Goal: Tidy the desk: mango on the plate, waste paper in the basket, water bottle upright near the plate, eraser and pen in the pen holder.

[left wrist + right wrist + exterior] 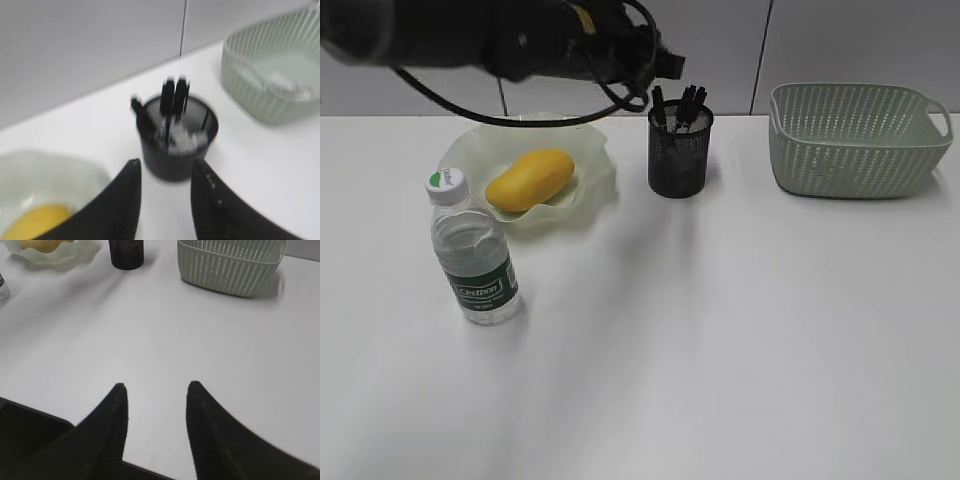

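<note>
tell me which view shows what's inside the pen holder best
The left wrist view: it looks down into the pen holder, showing dark pens and something pale inside, though blurred. The exterior view shows the holder side-on with only pen tops sticking out. The right wrist view catches just its lower part at the top edge.

desk [740, 330] | plate [590, 185] | water bottle [472, 255] | pen holder [679, 152] | basket [855, 140]
</note>
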{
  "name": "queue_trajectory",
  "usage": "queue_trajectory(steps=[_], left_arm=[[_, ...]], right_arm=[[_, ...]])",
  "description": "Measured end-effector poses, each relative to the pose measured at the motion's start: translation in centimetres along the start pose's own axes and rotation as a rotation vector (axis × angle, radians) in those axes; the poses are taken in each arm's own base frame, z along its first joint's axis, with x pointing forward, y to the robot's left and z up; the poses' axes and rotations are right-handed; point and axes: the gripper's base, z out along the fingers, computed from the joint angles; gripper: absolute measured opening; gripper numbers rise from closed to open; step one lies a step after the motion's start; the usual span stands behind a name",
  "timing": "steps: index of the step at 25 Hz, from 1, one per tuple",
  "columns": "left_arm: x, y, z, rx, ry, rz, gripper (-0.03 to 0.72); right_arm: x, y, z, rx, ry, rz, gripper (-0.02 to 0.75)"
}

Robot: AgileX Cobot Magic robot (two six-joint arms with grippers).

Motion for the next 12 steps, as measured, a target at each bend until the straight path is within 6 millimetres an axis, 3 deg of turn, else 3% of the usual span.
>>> queue_trajectory(steps=[5,12], left_arm=[[0.8,0.3,-7.9,-0.033,0.363,0.091,0.235],[4.1,0.6,-21.6,-0.032,0.314,0.105,0.234]], right_arm=[[0.0,0.0,0.0,0.0,0.0,0.0,0.321],[0.0,0.0,0.0,0.0,0.0,0.0,0.321]])
